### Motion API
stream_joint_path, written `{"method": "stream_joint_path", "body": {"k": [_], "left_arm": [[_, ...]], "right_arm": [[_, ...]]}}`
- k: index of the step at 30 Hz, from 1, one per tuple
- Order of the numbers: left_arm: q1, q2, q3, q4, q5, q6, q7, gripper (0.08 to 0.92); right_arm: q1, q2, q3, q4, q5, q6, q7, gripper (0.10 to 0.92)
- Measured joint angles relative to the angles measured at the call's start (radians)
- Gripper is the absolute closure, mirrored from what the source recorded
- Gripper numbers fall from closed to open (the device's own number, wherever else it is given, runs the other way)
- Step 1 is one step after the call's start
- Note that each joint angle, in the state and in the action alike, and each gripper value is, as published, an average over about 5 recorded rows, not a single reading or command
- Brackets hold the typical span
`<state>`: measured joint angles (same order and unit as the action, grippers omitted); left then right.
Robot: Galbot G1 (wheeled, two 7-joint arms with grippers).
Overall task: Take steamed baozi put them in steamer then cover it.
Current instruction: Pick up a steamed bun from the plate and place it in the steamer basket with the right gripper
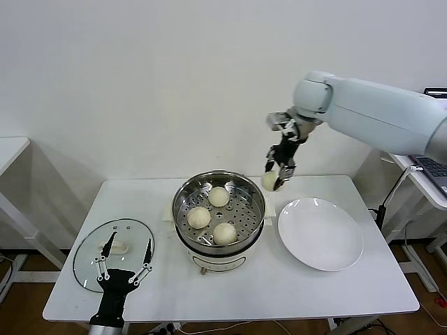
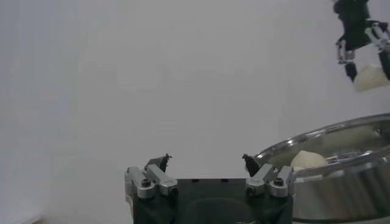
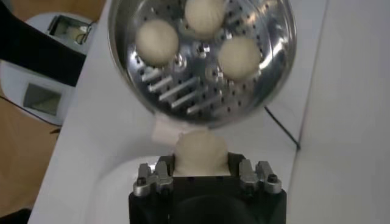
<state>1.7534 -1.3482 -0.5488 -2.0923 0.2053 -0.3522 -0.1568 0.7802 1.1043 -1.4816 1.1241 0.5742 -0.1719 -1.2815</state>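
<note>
White table (image 1: 314, 293) fills the middle of the head view. Plate (image 1: 320, 233), white and round, sits on it at about 4 o'clock from centre, near the table's right side. Second white table (image 1: 10, 150) at 9 o'clock, only a corner showing. Laptop (image 1: 434, 167) at 3 o'clock on a side desk (image 1: 426, 190). Cables (image 1: 391, 202) hang beside that desk. Plain white wall (image 1: 140, 84) from 10 to 2.

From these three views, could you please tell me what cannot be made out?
- Plate: absent from the left wrist view, only partly visible in the right.
- Held baozi: its underside is hidden by the right gripper in the right wrist view; small in the head view.
- Cover: the left gripper overlaps it in the head view; not visible in the left wrist view.
- Steamer: cut off by the left wrist view's edge.
</note>
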Motion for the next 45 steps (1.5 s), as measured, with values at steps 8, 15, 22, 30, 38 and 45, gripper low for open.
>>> {"method": "stream_joint_path", "body": {"k": [8, 15, 22, 30, 38, 45], "left_arm": [[0.0, 0.0, 0.003, 0.0, 0.0, -0.002, -0.004, 0.177], [0.001, 0.002, 0.006, -0.001, 0.002, 0.0, -0.007, 0.177], [0.002, 0.003, 0.006, -0.001, 0.002, 0.0, -0.007, 0.177], [0.007, 0.002, 0.0, -0.006, 0.003, 0.0, -0.008, 0.177], [0.006, 0.0, -0.008, -0.007, 0.003, -0.002, -0.01, 0.177], [0.006, -0.001, -0.011, -0.012, 0.003, -0.001, -0.011, 0.177]], "right_arm": [[-0.017, 0.09, -0.029, 0.008, 0.014, -0.018, 0.033, 0.414], [-0.062, 0.145, -0.035, -0.014, -0.012, -0.02, 0.05, 0.414], [-0.101, 0.165, -0.044, -0.035, -0.038, -0.022, 0.066, 0.414], [-0.145, 0.18, -0.042, -0.049, -0.055, -0.026, 0.092, 0.391], [-0.178, 0.191, -0.033, -0.056, -0.063, -0.027, 0.118, 0.377], [-0.185, 0.179, -0.014, -0.041, -0.07, -0.025, 0.131, 0.233]]}}
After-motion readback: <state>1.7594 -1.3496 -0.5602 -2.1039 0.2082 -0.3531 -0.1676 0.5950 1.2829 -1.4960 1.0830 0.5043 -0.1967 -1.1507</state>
